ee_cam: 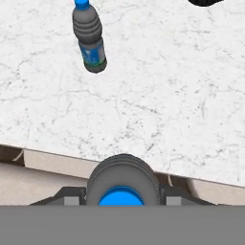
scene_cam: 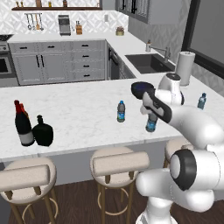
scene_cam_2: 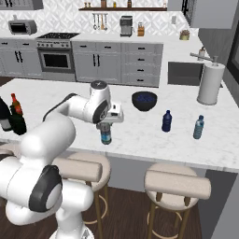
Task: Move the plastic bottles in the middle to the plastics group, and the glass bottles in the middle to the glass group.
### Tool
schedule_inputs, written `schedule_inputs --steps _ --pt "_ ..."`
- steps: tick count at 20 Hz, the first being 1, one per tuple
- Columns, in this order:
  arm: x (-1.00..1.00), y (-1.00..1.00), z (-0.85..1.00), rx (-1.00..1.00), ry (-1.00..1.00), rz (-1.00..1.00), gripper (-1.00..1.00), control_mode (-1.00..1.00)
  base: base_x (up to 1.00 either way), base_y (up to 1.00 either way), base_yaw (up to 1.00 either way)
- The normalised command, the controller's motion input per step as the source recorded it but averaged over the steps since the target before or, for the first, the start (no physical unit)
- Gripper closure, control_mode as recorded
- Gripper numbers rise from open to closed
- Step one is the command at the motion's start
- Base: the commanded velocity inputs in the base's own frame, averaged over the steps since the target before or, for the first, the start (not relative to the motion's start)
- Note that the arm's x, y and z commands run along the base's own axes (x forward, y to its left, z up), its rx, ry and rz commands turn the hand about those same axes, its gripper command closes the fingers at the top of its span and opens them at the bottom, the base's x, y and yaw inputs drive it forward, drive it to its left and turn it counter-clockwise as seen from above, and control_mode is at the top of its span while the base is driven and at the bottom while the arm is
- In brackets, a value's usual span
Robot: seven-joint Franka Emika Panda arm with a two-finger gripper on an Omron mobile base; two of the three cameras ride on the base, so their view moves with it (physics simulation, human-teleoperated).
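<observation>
Upright water bottle [ee_cam: 122, 184] — cap up — sits between jaws.

A home kitchen: a white marble island counter [scene_cam: 83, 109] fronted by 3 round padded bar stools [scene_cam: 114, 164]. Along the far wall, grey drawer cabinets [scene_cam_2: 116, 63] flank a built-in oven [scene_cam_2: 55, 60] under a gas hob, with a toaster oven [scene_cam_2: 22, 26] and a coffee machine [scene_cam_2: 126, 25] on the worktop. Utensils hang from a rail [scene_cam_2: 98, 19] on the patterned tile backsplash, beneath an open wooden shelf. A sink with a tap [scene_cam_2: 189, 72] is set into the side counter, a paper towel roll [scene_cam_2: 208, 84] standing next to it.
</observation>
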Motion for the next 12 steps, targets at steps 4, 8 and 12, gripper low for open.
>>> schedule_inputs --steps 4,8,12 --pt "0.27 -0.78 0.13 -0.1 0.0 0.0 1.0 -1.0 0.0 0.0 0.0" --pt "0.25 -0.82 0.1 -0.09 0.0 0.0 1.0 -1.0 0.0 0.0 0.0" --pt "0.28 -0.86 0.02 -0.05 0.0 0.0 1.0 -1.0 0.0 0.0 0.0"
